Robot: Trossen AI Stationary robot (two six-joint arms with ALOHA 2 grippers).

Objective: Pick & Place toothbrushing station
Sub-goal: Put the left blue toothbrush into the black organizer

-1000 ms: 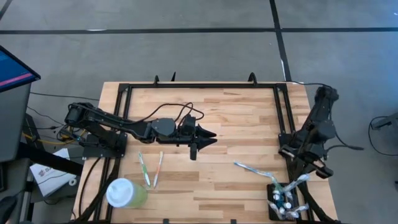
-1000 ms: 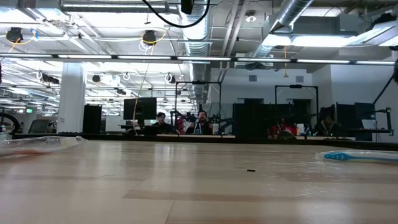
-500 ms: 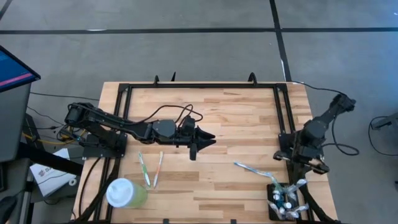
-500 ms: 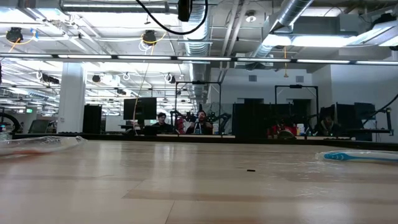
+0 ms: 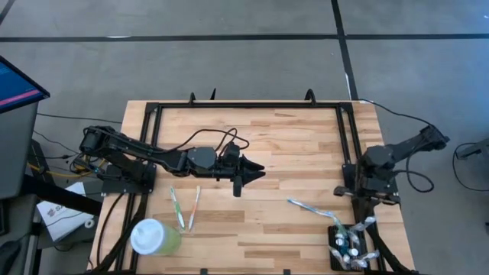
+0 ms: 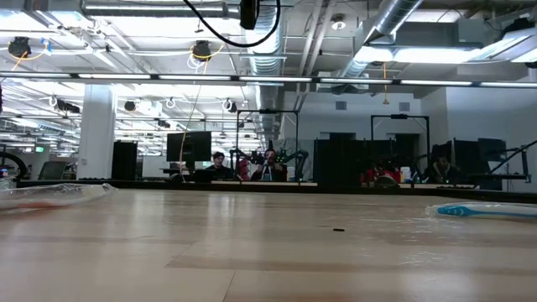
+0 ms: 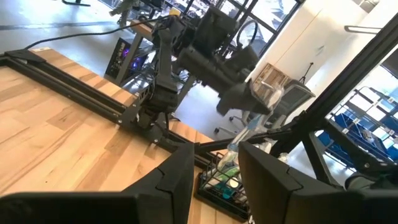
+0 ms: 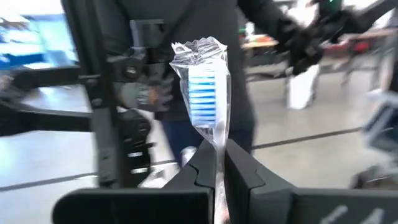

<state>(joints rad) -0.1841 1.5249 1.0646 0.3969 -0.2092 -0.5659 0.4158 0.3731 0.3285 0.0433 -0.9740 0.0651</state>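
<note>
- Toothbrushing station (image 5: pixel 345 246): small black slotted holder at the lower right of the high view, on the desk's (image 5: pixel 290 145) near right corner, already holding wrapped items that stand up out of it.
- Right end effector (image 8: pixel 216 163): fingers pressed together on a wrapped toothbrush (image 8: pixel 202 99), blue-and-white head sticking up past the fingertips in the right wrist view. In the high view the right arm (image 5: pixel 382 160) sits at the desk's right edge, mid-frame; the end effector itself is hard to pick out there.
- Key relation: the station lies below the right arm in the high view, nearby, along the same right edge. The right arm is clearly the nearer one.
- Held brush's long axis runs in line with the fingers; judgement: it would need to go handle-down into a slot, so the wrist has to tip towards vertical over the holder.
- Left end effector (image 5: pixel 246 174): fingers apart, nothing between them, hovering over the desk's centre. The station shows beyond its fingers in the left wrist view (image 7: pixel 225 180), well apart.
- Loose items: one wrapped brush (image 5: pixel 309 208) lying on the desk just up-left of the station; two more brushes (image 5: pixel 185 208) and a pale green cup (image 5: pixel 155 237) at lower left.
</note>
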